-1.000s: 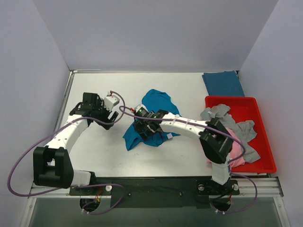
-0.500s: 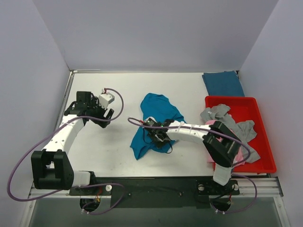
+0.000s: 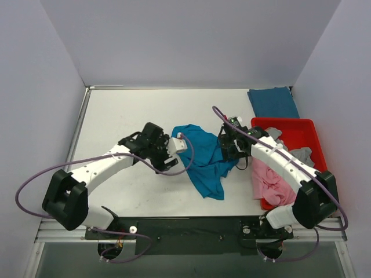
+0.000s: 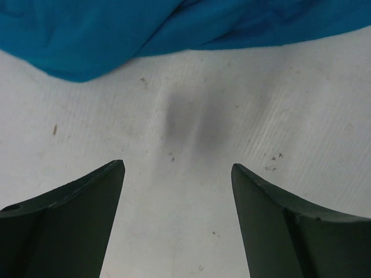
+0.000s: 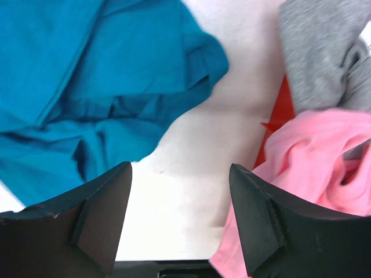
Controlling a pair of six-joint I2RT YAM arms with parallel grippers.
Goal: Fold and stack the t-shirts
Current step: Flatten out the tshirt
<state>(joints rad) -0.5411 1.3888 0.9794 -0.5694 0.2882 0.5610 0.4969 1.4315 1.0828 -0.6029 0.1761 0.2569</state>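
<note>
A crumpled teal-blue t-shirt (image 3: 204, 161) lies at the table's middle. My left gripper (image 3: 168, 161) is open and empty, low over bare table just left of the shirt; the shirt's edge (image 4: 116, 35) fills the top of the left wrist view above the gripper (image 4: 177, 167). My right gripper (image 3: 230, 152) is open and empty at the shirt's right edge, between it and the tray. The right wrist view shows the gripper (image 5: 179, 168), the teal shirt (image 5: 110, 75), a pink t-shirt (image 5: 316, 150) and a grey t-shirt (image 5: 319, 52).
A red plastic tray (image 3: 316, 130) stands at the right, with the pink shirt (image 3: 272, 179) spilling over its near left rim and the grey shirt (image 3: 302, 156) inside. A folded teal shirt (image 3: 272, 102) lies at the back right corner. Walls enclose the table.
My left arm swung from the far left to the teal shirt's left edge. My right gripper moved right, off the shirt toward the tray. The teal shirt now lies farther right.
</note>
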